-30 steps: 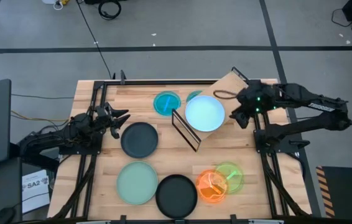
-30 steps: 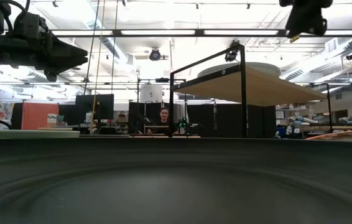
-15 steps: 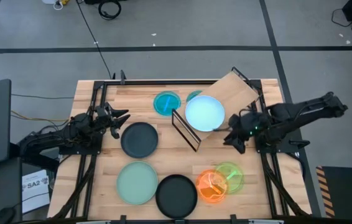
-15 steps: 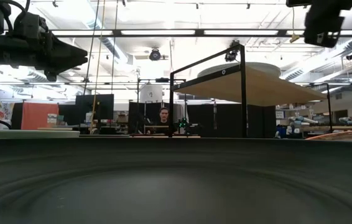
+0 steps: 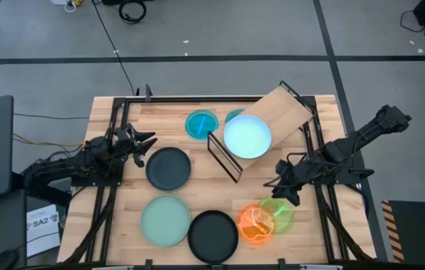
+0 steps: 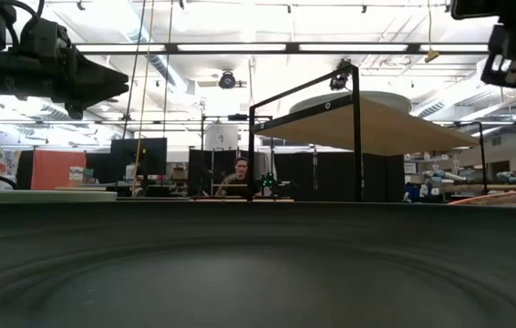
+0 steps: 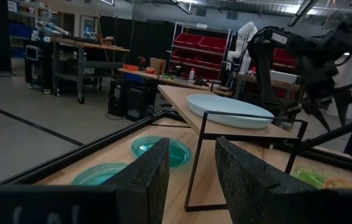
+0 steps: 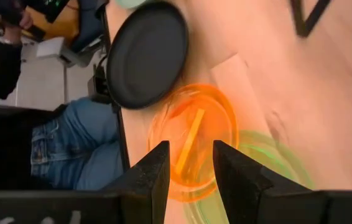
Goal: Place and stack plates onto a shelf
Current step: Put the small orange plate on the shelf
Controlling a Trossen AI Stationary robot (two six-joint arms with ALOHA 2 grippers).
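High view: on the table (image 5: 122, 217), two black plates (image 5: 168, 168), one mint (image 5: 165, 220), one orange (image 5: 256, 224), one lime (image 5: 280, 211), two teal (image 5: 201, 124); one light blue plate (image 5: 247, 136) sits on the shelf (image 5: 284, 111). Left pincer (image 5: 146, 146) released at left; right pincer (image 5: 281, 190) near the lime plate.

Right wrist view: right pincer (image 8: 188, 163) released, holding nothing, above the orange plate (image 8: 191, 140).

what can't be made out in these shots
- Second teal plate: in the high view only a sliver shows, the rest under the shelf and the light blue plate.
- Lime green plate: partly under the orange plate and the right gripper; blurred in the right wrist view.
- Tabletop: the low view shows only a dark blurred surface up close.
- Person: cut off by the right wrist view's edge.
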